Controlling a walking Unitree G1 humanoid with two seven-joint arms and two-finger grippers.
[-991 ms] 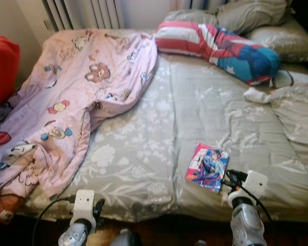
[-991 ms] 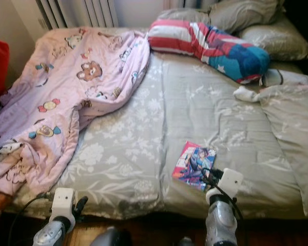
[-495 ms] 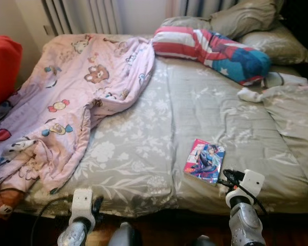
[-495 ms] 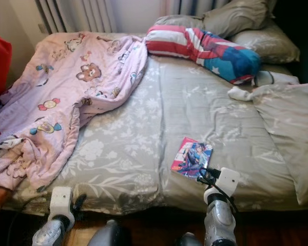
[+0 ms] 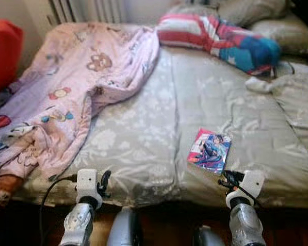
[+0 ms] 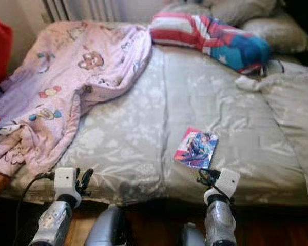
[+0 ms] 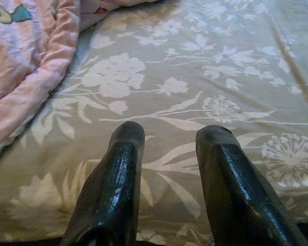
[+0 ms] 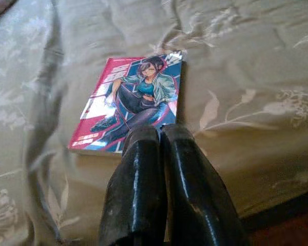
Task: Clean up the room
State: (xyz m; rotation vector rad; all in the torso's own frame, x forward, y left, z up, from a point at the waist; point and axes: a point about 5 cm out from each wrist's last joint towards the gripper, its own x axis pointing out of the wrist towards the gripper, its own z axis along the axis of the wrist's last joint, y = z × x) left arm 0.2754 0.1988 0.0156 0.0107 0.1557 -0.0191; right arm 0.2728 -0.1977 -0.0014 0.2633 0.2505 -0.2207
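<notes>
1 comic book (image 8: 128,107) lies flat on the grey bed (image 5: 143,133) near its front edge, just ahead of the right pincer (image 8: 159,134), fingers together, long axis running away from it. Left pincer (image 7: 167,138), fingers apart, sits well aside.

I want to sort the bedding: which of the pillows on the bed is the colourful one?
The striped pillow, red and white at one end, blue at the other, lying across the head of the bed. The pillows behind it are plain grey.
</notes>
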